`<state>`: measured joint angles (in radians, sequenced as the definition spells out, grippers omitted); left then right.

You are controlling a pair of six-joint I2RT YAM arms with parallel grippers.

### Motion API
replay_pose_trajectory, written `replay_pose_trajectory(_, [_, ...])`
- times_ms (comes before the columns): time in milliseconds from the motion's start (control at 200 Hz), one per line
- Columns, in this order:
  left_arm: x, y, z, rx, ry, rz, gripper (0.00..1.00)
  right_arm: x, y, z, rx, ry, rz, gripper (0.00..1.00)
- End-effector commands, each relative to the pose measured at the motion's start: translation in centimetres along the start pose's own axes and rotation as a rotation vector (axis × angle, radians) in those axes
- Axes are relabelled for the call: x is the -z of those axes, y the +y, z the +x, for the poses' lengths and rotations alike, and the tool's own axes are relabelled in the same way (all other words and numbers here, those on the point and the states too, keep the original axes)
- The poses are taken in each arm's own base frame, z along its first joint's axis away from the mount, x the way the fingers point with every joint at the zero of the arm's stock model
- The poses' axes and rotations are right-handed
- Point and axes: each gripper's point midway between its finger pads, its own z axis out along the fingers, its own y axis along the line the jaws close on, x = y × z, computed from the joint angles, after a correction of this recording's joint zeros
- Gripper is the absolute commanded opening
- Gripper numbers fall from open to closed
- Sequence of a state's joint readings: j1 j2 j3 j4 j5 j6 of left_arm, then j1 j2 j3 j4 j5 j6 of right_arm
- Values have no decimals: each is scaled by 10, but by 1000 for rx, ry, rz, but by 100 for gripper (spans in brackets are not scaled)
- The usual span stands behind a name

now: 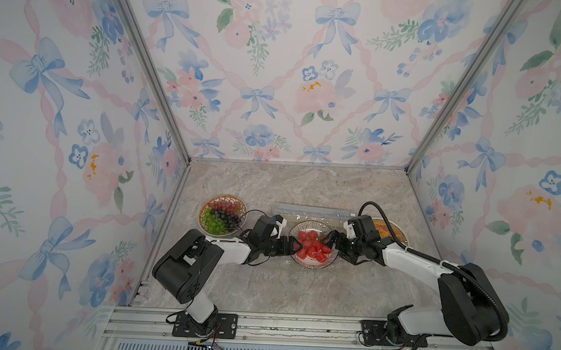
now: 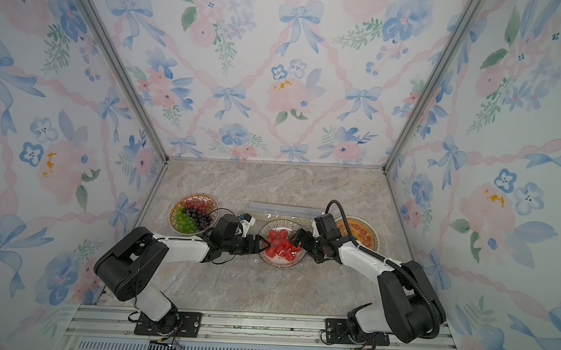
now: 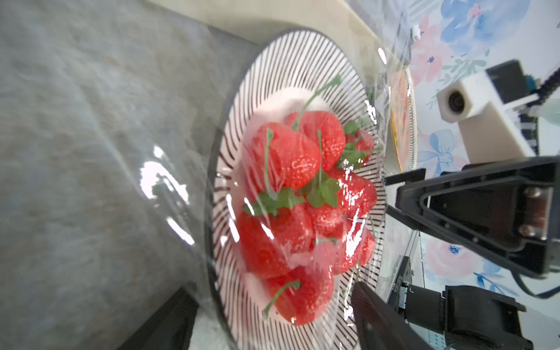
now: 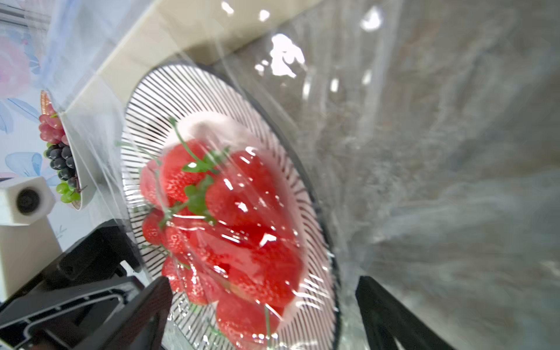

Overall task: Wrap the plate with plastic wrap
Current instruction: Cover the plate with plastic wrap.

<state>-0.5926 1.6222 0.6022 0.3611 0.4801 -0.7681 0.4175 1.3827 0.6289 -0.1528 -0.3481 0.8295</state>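
My left hand (image 1: 296,246) and right hand (image 1: 328,239) are both released, jaws wide, at opposite rims of the striped plate (image 1: 312,267). Plastic wrap (image 4: 285,57) is draped over its strawberries (image 1: 312,245). Its cream box (image 1: 313,210) sits just behind on the desk (image 1: 268,285).

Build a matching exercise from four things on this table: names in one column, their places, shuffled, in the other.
1. strawberry plate
2. grape plate
3. plastic wrap box
4. orange plate

A. farthest to the robot's right
B. behind the middle plate, lying crosswise
C. in the middle, under plastic wrap
D. farthest to the robot's left

Pairs: 1-C, 2-D, 3-B, 4-A
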Motion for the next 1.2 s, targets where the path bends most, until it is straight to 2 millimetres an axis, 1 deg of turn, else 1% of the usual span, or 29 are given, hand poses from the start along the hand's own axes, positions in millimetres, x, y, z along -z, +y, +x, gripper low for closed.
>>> replay_pose_trajectory(0, [10, 11, -6, 19, -43, -33, 83, 10, -12, 4, -19, -3, 17, 97])
replay_pose_trajectory(135, [24, 17, -16, 29, -83, -47, 83, 28, -24, 6, -19, -18, 65, 97])
replay_pose_trajectory(210, [30, 18, -18, 27, -88, -52, 83, 38, -22, 8, -19, -19, 76, 97])
replay_pose_trajectory(280, [33, 16, -13, 34, -74, -46, 83, 47, -23, 11, -39, -22, 100, 97])
replay_pose_trajectory(325, [35, 16, -5, 55, -56, -33, 83, 52, -25, 13, -57, -28, 114, 97])
replay_pose_trajectory(380, [36, 15, 5, 78, -30, -14, 82, 53, -24, 17, -107, -34, 108, 97])
replay_pose_trajectory(485, [39, 12, 27, 114, 18, 14, 82, 42, -17, 28, -206, -14, 81, 97])
replay_pose_trajectory(560, [38, 7, 41, 133, 61, 35, 82, 33, -7, 34, -253, 7, 80, 97])
replay_pose_trajectory(605, [37, 4, 47, 136, 84, 46, 82, 26, -1, 37, -271, 25, 81, 97])
replay_pose_trajectory(710, [31, -4, 56, 132, 124, 60, 82, 12, 6, 42, -295, 68, 134, 97])
replay_pose_trajectory(760, [29, -4, 56, 130, 121, 53, 82, 7, 8, 40, -288, 63, 151, 97])
replay_pose_trajectory(860, [28, 0, 56, 129, 113, 34, 82, -6, 19, 32, -287, 53, 113, 97])
replay_pose_trajectory(910, [26, 0, 56, 130, 119, 33, 82, -10, 21, 28, -277, 47, 115, 97])
replay_pose_trajectory(1050, [24, -4, 55, 118, 125, 42, 82, -12, 22, 17, -248, 19, 133, 97])
replay_pose_trajectory(1120, [24, -5, 52, 118, 116, 43, 82, -12, 22, 10, -261, -2, 106, 97])
replay_pose_trajectory(1195, [24, -6, 50, 118, 107, 42, 82, -14, 26, 2, -285, -21, 43, 97])
